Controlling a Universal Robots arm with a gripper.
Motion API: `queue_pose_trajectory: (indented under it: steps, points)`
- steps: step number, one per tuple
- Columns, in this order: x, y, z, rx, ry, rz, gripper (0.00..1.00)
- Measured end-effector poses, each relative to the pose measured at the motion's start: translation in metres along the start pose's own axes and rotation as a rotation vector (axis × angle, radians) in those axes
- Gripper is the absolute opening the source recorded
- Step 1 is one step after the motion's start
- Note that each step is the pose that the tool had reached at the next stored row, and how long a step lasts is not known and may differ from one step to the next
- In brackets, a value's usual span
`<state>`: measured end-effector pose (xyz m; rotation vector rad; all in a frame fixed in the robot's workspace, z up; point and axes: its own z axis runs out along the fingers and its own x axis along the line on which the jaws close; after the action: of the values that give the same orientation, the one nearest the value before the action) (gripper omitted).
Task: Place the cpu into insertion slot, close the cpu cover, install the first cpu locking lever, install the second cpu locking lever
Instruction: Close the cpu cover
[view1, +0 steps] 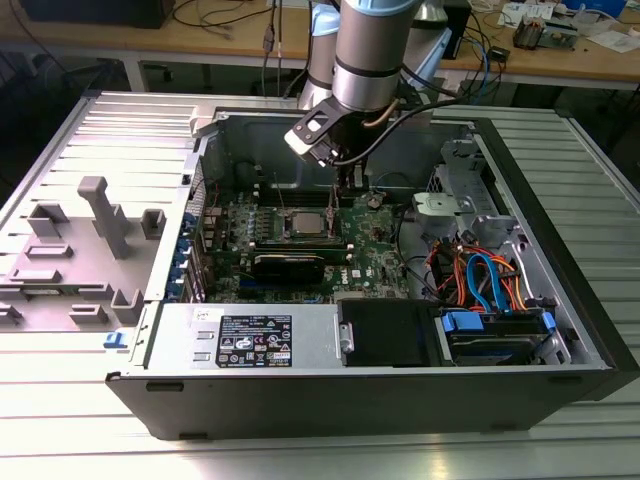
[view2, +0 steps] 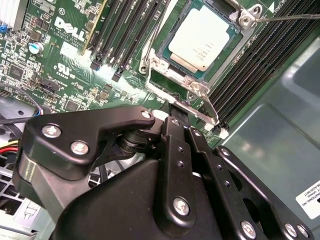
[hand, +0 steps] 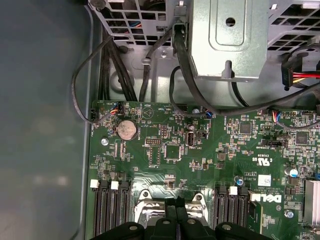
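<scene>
Closest to the exterior camera, black near wall of an open computer case (view1: 300, 400), lying on a ribbed metal table (view1: 60, 440). At the exterior view's left, outside the case, grey plastic fixtures (view1: 105, 215) standing on the table. Just inside the near wall, silver power supply (view1: 200, 335) with a black label. Behind it, green motherboard (view1: 385, 250) flat on the case floor, with long black memory slots (view2: 120, 30) on either side of the insertion slot (view2: 162, 52). Seated in that slot, the cpu (view2: 202, 37), dull silver top up. Beside it, the cpu cover (view2: 196, 90), standing open with the chip uncovered. Off one corner of the socket in the second wrist view, a thin metal lever (view2: 290, 17) reaching over the memory slots; latched or free, cannot tell. From the top of the exterior view, the arm (view1: 370, 50), with the gripper (view1: 346, 188) low over the board, just to the exterior view's right of the cpu. In both wrist views, black fingers (hand: 171, 222) pressed together with nothing seen between them, tips at the edge of the socket frame; touching or just above, cannot tell. Farther toward the exterior view's right, silver drive cage (view1: 455, 205), orange and blue cables (view1: 480, 280), and a blue drive caddy (view1: 465, 322) by the near wall.
</scene>
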<state>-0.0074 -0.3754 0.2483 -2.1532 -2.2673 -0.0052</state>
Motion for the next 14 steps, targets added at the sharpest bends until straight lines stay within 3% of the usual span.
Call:
queue_pose_trajectory:
  steps: [14]
  points:
    - [0.0004,-0.0072,0.0002,0.0001,0.0,0.0,0.11]
